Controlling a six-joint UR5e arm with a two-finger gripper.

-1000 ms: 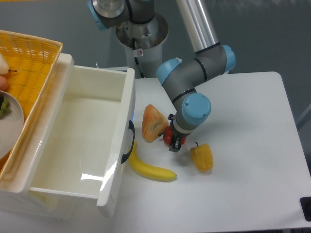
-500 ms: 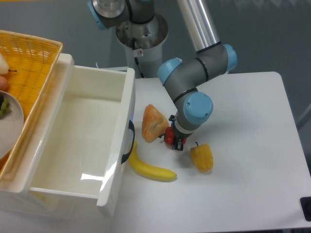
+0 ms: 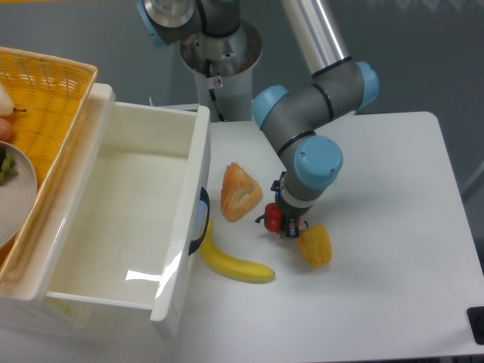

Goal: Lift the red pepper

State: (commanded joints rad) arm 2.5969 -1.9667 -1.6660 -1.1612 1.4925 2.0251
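The red pepper (image 3: 273,219) is small and glossy, mostly hidden between my fingers. My gripper (image 3: 281,224) points down and is shut on it, just over the white table, between the tan triangular pastry (image 3: 240,192) on the left and the yellow-orange pepper (image 3: 315,245) on the right. I cannot tell whether the pepper touches the table.
A banana (image 3: 232,262) lies in front of the pastry. A large white open drawer (image 3: 128,219) stands at the left, with a yellow wicker basket (image 3: 45,113) to the left of it. The arm's base (image 3: 219,53) stands at the back of the table.
My gripper has moved to the right and slightly forward with the red pepper in it, away from the pastry and closer to the yellow-orange pepper.
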